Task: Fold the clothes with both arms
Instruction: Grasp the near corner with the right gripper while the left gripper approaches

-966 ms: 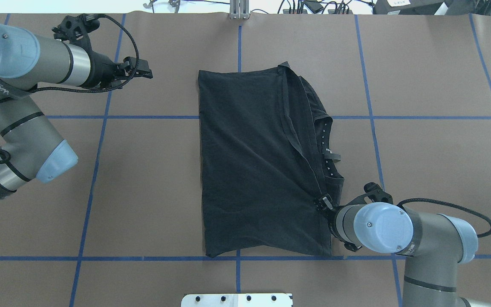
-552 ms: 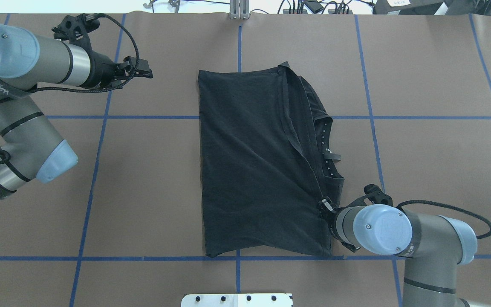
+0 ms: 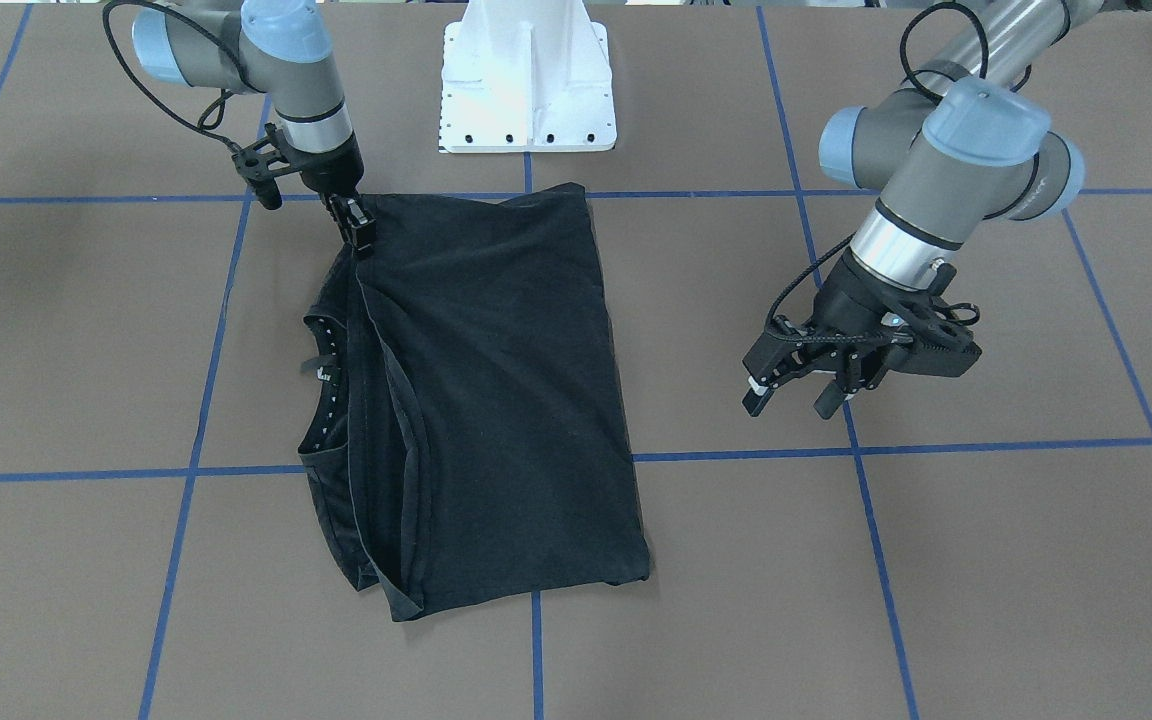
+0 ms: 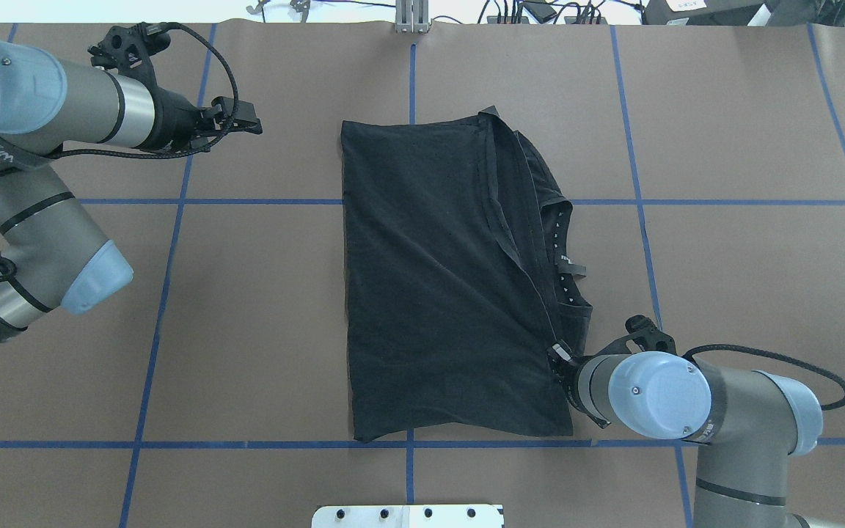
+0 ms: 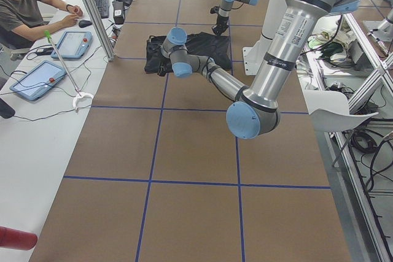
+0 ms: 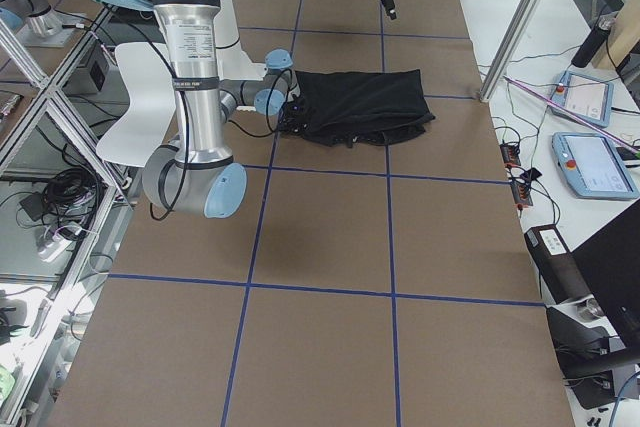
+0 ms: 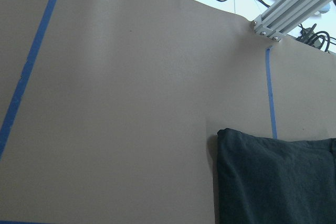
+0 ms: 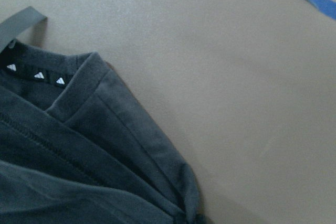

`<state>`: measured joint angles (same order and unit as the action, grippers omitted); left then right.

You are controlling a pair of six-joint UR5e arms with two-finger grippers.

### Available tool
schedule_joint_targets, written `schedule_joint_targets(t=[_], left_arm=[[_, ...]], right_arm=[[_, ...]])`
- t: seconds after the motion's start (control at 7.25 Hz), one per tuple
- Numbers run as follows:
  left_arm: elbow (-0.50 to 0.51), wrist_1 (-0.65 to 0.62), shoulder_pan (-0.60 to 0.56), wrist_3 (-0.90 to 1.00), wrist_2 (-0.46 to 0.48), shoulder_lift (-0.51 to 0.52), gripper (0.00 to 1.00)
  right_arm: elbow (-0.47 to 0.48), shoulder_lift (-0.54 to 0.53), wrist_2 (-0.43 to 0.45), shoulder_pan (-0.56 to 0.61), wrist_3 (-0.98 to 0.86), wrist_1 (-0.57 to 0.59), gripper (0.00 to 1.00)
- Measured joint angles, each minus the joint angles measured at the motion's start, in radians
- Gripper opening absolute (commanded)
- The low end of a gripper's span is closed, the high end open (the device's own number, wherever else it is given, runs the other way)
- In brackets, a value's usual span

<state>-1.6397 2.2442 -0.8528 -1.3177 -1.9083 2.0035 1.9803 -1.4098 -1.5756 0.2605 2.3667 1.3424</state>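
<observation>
The black T-shirt [image 4: 437,279] lies folded on the brown table, collar edge toward the right; it also shows in the front view [image 3: 486,390]. Its chest graphic is hidden; small white logos show on the collar tape [image 8: 34,75]. My right gripper [image 4: 558,356] sits low at the shirt's near right corner, closing on the fabric, which bunches at its fingers [image 8: 189,214]; in the front view it is at the top left corner [image 3: 356,225]. My left gripper [image 3: 786,398] is open and empty, held above bare table left of the shirt [image 4: 246,126].
The white mounting base [image 3: 528,80] stands at the robot's edge just in front of the shirt. An aluminium post [image 4: 411,16] stands at the far edge. An operator [image 5: 24,10] with tablets sits beyond the far side. Blue tape lines [image 4: 166,279] grid the table.
My right arm has barely moved, with its gripper at the shirt corner. The left arm and the shirt's shape are nearly unchanged.
</observation>
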Motion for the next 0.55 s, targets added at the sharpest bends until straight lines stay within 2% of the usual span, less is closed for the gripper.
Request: schedule_joint_targets(t=[0.28, 0.55], left_arm=[[-0.001, 0.0, 0.0, -0.004, -0.001, -0.002, 1.0], [-0.034, 0.008, 0.011, -0.142, 0.005, 0.0, 1.0]], right_arm=[[0.022, 0.0, -0.009, 0.005, -0.004, 0.001, 0.0], [0.057, -0.001, -0.017, 0.008, -0.01, 0.035, 0.0]])
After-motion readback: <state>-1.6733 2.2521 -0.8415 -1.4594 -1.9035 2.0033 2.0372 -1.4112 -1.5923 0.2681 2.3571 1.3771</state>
